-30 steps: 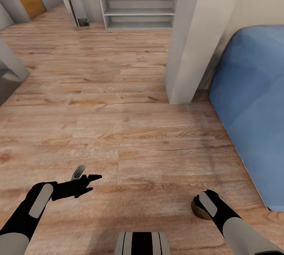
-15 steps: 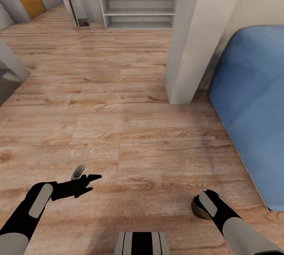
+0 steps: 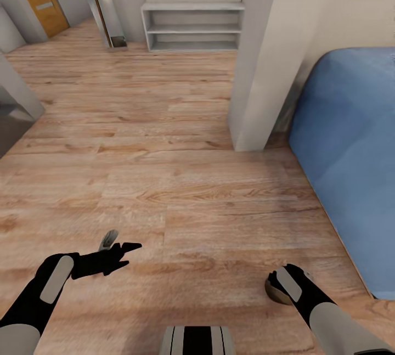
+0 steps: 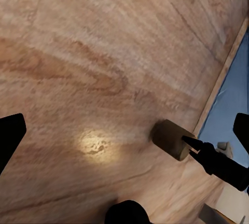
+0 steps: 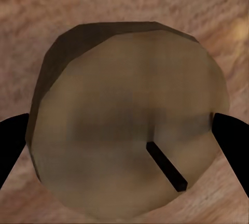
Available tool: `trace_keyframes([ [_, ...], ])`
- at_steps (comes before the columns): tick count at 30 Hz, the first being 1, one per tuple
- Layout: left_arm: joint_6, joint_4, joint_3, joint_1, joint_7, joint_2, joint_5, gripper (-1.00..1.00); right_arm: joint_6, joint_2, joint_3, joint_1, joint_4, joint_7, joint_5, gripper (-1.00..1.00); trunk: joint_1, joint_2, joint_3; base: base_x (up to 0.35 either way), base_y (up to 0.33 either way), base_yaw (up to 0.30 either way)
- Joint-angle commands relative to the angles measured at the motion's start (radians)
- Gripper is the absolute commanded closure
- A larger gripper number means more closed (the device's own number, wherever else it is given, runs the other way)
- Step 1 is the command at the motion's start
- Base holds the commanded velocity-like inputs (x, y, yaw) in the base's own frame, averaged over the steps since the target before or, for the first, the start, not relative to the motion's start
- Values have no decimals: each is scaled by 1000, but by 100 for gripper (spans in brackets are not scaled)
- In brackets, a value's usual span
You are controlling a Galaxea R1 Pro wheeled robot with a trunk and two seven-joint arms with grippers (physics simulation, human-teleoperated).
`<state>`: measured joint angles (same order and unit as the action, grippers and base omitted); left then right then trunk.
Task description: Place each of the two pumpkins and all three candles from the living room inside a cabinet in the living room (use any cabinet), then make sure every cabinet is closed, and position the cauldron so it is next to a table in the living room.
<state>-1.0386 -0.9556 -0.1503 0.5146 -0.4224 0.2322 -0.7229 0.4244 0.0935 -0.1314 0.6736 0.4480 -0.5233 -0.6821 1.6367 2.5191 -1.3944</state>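
Tan wax candle (image 4: 170,139): short stiff cylinder, light, likely slick. Clamped across its round sides in my right hand (image 5: 120,129), low over wood floor (image 3: 192,190), near right. Gentle squeeze, wax keeps its shape. Left hand (image 3: 122,249) apart, empty.

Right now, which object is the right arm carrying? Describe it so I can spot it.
Find the blue sofa on the right, then the wood floor by its near corner. There the right gripper clamps a candle: a stubby tan cylinder with a short black wick, unlike the empty left gripper.
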Motion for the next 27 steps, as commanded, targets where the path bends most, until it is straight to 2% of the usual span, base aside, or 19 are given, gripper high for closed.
trace_keyframes([
  [1, 0, 0, -1, 0, 0, 0, 1, -100, 0, 0, -1, 0, 1, 2, -1, 100, 0, 0, 4, 0, 0, 0],
  [18, 4, 10, -1, 1, 13, 1, 10, -100, 0, -12, -4, -2, 9, 7, 0, 100, -8, -4, 70, 0, 0, 0],
  [27, 3, 27, -5, 1, 14, 3, 11, -100, 4, -13, -5, -2, 55, 6, -2, 100, -12, -6, 104, 0, 0, 0],
])
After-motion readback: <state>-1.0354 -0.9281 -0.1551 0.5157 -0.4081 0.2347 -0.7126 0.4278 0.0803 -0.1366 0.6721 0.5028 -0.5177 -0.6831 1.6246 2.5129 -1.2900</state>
